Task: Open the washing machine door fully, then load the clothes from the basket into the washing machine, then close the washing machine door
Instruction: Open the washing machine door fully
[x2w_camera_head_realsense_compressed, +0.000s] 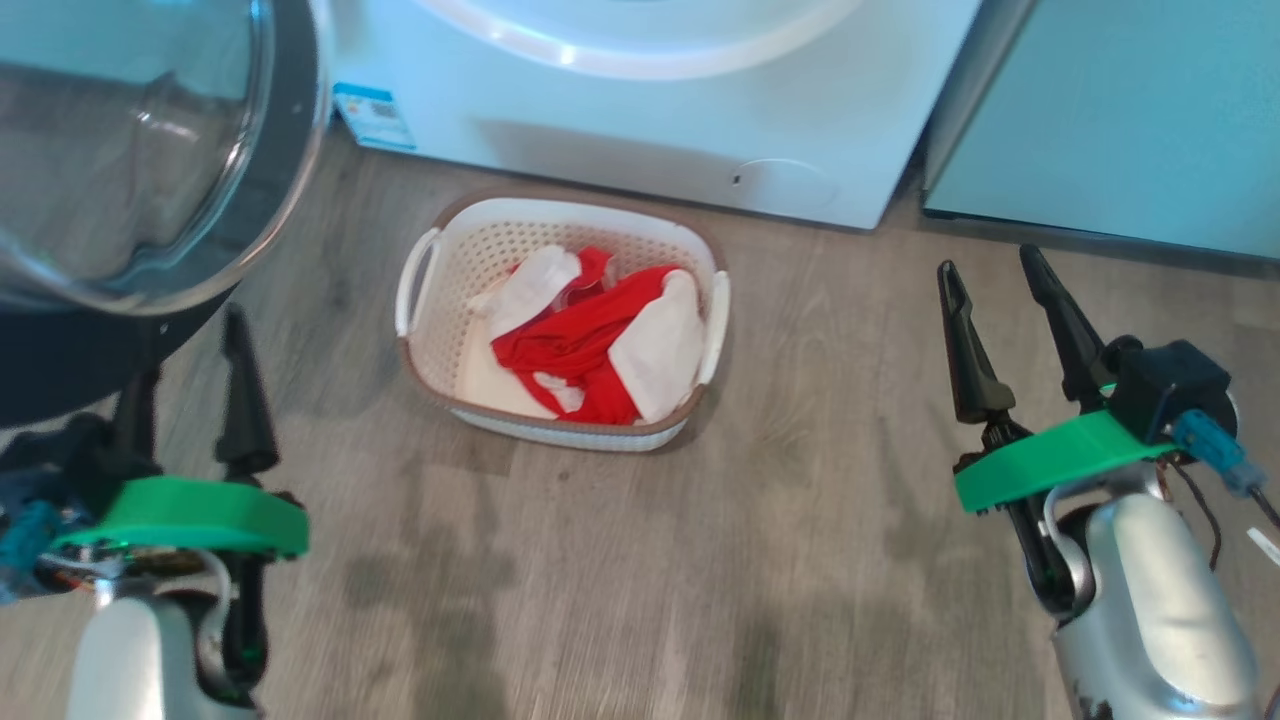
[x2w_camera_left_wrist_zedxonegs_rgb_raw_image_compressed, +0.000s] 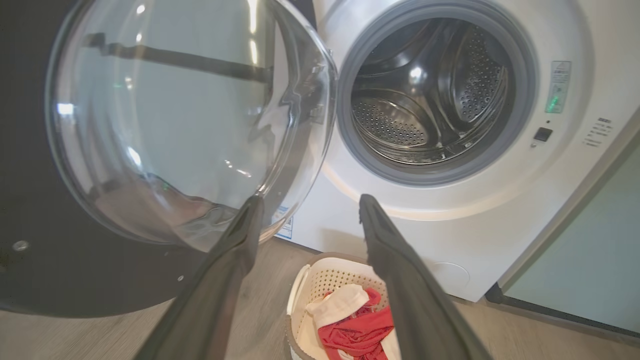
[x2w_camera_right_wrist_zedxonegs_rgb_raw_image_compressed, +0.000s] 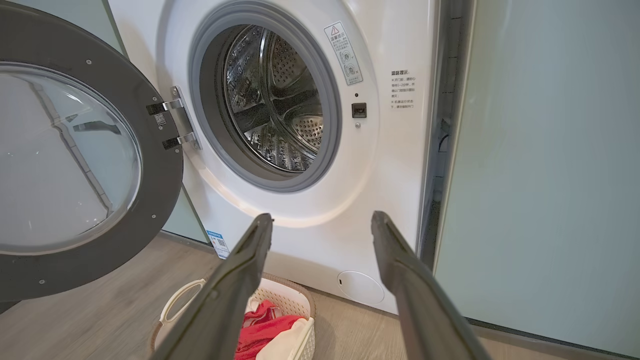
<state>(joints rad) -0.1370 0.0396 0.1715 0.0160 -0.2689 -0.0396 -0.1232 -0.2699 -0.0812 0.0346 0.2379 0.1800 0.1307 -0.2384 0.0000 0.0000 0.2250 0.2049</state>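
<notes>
door swung wide, basket on open floor, both pincers empty

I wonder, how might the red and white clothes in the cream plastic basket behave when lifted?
The crumpled red and white clothes look floppy, so would probably drape. They lie tangled, so lifting one may drag another.

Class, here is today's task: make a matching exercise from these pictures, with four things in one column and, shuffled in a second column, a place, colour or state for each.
1. washing machine door
2. clothes
3. basket
4. right gripper

a. cream-white with a brown rim
b. open, holding nothing
c. swung open
d. red and white, lying in the basket

Pairs: 1-c, 2-d, 3-a, 4-b
</notes>
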